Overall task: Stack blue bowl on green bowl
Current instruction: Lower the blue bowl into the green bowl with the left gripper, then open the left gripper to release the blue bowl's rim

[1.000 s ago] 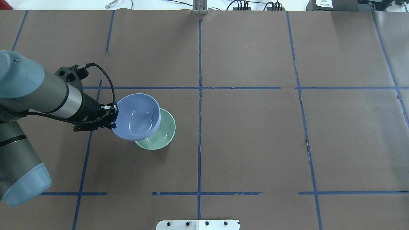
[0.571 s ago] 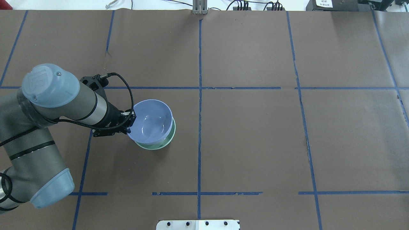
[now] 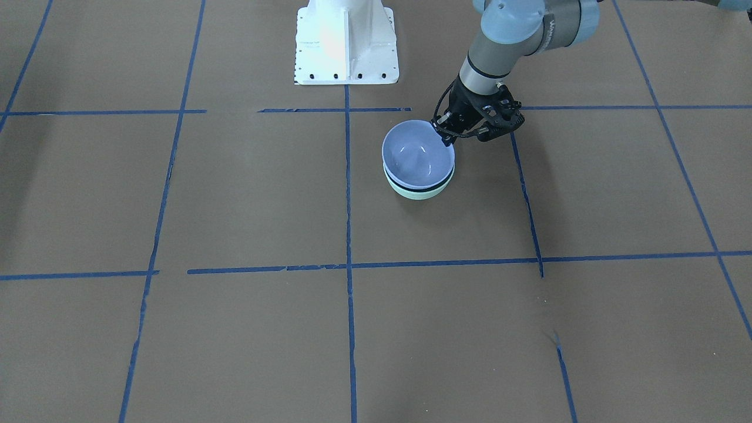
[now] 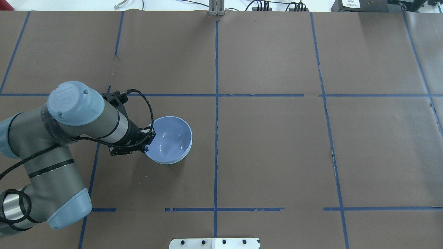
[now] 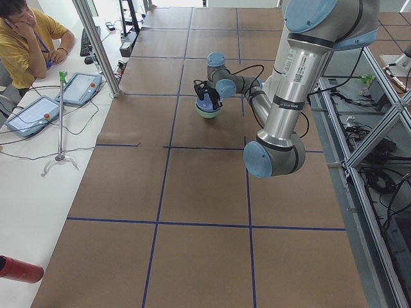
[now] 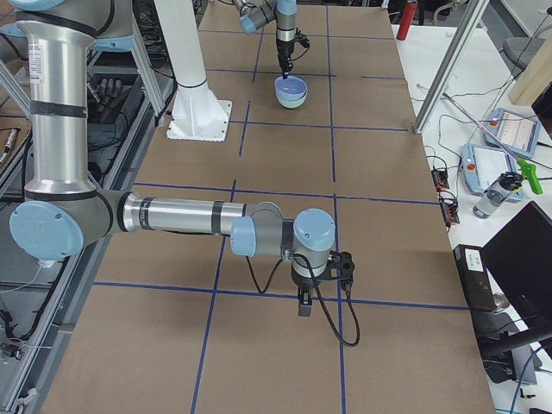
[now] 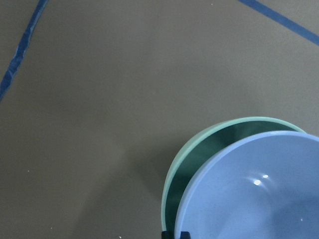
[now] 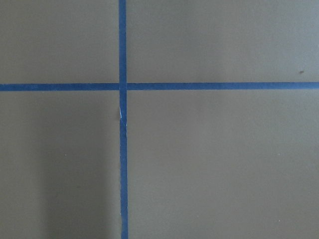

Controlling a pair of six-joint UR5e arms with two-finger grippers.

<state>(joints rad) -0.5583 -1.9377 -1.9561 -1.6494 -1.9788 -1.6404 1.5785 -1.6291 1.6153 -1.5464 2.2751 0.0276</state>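
Note:
The blue bowl is held just above the green bowl, left of the table's middle. In the overhead view the blue bowl covers the green one almost fully. In the left wrist view the green bowl's rim shows as a crescent beside the blue bowl. My left gripper is shut on the blue bowl's near left rim, also seen in the front-facing view. My right gripper hangs low over bare table far to the right. I cannot tell if it is open or shut.
Brown paper with a blue tape grid covers the table. The white robot base stands at the robot's side. An operator sits beside tablets at the far edge.
My left arm moved the blue bowl right and down, from hovering offset above the green bowl to just above it. The green bowl stayed put.

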